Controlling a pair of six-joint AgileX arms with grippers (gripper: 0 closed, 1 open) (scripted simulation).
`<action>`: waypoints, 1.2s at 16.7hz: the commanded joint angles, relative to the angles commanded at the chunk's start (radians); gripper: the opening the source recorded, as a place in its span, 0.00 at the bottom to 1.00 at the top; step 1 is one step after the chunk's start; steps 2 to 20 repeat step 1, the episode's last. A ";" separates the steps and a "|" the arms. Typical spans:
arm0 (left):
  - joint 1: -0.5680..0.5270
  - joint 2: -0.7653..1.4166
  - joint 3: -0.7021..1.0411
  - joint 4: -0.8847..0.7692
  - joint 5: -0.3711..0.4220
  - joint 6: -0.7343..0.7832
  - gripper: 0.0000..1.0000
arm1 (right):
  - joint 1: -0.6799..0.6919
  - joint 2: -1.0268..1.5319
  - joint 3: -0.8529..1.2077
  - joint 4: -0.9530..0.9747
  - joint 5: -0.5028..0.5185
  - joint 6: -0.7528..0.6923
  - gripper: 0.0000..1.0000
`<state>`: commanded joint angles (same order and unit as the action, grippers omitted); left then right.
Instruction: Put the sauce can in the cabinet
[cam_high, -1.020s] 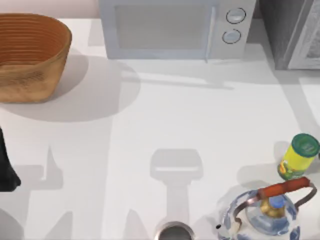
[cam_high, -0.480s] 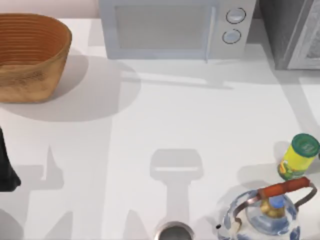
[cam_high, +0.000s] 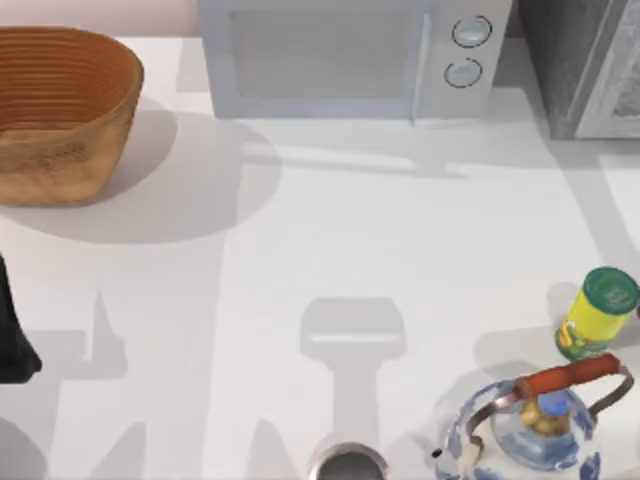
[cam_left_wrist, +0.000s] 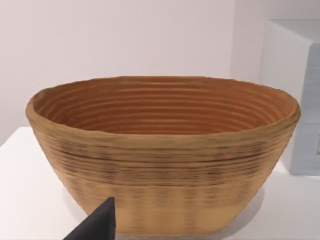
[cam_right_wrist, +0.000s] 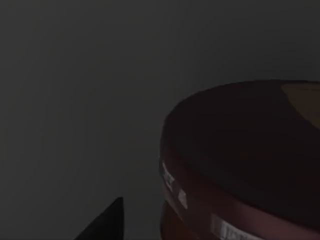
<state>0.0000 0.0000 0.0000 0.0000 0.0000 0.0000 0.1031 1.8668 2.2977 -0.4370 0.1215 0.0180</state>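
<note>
The right gripper shows as one dark tip in the right wrist view, which is dark. Whether it is clamped or released cannot be told. Close beside that tip is the sauce can, a small round can with a dark maroon-brown top and a paler label strip on its side, set against a dim grey surface.

The left gripper sits parked at the left edge of the white table, and its state cannot be told either. It faces the woven brown wicker basket at the far left.

In the top view, the large dark grey cabinet with its paler framed door stands in the far right corner, just beside the light grey two-knob microwave. Near the right edge are a yellow green-lidded can and a blue-and-white kettle with an orange handle.
</note>
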 joint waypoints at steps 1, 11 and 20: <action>0.000 0.000 0.000 0.000 0.000 0.000 1.00 | 0.000 0.000 0.000 0.000 0.000 0.000 1.00; 0.000 0.000 0.000 0.000 0.000 0.000 1.00 | 0.000 0.000 0.000 0.000 0.000 0.000 1.00; 0.000 0.000 0.000 0.000 0.000 0.000 1.00 | 0.000 0.000 0.000 0.000 0.000 0.000 1.00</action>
